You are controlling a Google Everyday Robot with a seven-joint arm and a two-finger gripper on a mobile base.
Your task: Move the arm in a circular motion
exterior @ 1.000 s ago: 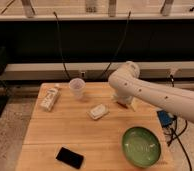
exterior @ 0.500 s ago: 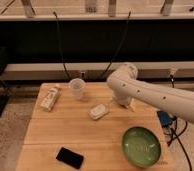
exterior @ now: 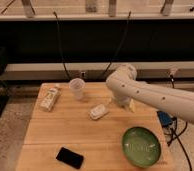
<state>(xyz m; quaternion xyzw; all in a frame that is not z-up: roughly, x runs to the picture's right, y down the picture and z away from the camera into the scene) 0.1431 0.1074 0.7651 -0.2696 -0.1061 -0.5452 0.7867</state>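
The arm [exterior: 155, 97] is a thick white tube with small dark dots. It reaches in from the right edge over the back right of the wooden table [exterior: 65, 132], and its rounded elbow [exterior: 121, 80] hangs above the table's far side. From that elbow a short segment drops toward the tabletop, and the gripper [exterior: 121, 103] sits low behind it, mostly hidden by the arm. It hovers just right of a small white packet [exterior: 97, 111].
On the table, a clear plastic cup [exterior: 77, 89] stands at the back and a white bottle [exterior: 50, 97] lies at the back left. A black phone [exterior: 70, 157] is at the front and a green bowl [exterior: 141, 146] at the front right. Cables hang behind.
The arm's elbow has drifted a little to the left and slightly downward over the table. The tabletop objects have not moved.
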